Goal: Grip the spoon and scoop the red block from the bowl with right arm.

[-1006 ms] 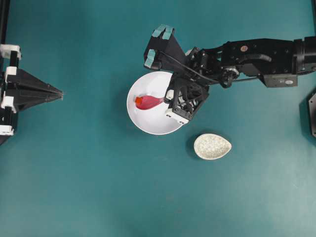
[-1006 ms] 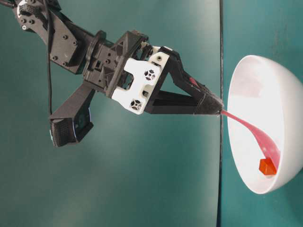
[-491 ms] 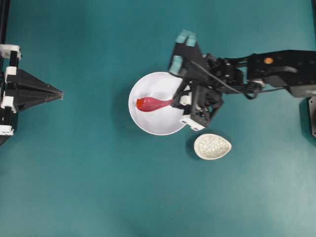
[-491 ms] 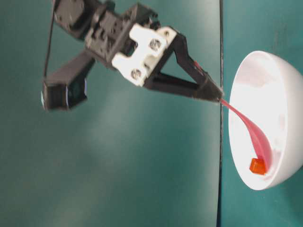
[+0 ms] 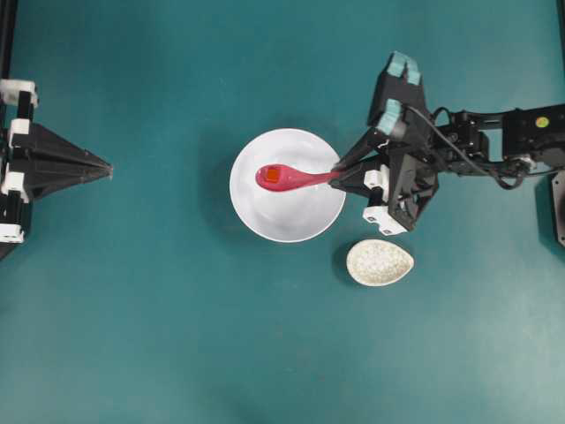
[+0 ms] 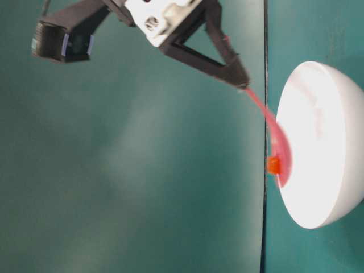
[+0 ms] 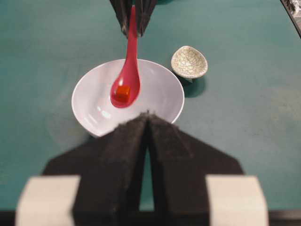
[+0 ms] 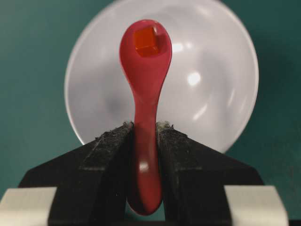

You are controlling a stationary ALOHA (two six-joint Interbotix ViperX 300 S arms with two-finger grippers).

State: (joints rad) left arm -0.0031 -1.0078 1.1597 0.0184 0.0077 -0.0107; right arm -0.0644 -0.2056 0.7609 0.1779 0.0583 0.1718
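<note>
Right gripper [image 8: 146, 141] clamped on spoon [image 5: 296, 178] handle, jaws narrow, pressed to both sides of it; scoop held level above bowl [image 5: 247, 199], clear of its floor; red block [image 5: 274, 175] sitting in scoop, near its tip; table-level view blurred, block seems level with bowl rim; left gripper [image 5: 108, 166] well apart at left edge, jaws closed to thin slit, holding nothing; speckled dish [image 5: 380, 262] on table [image 5: 177, 336] near bowl.
</note>
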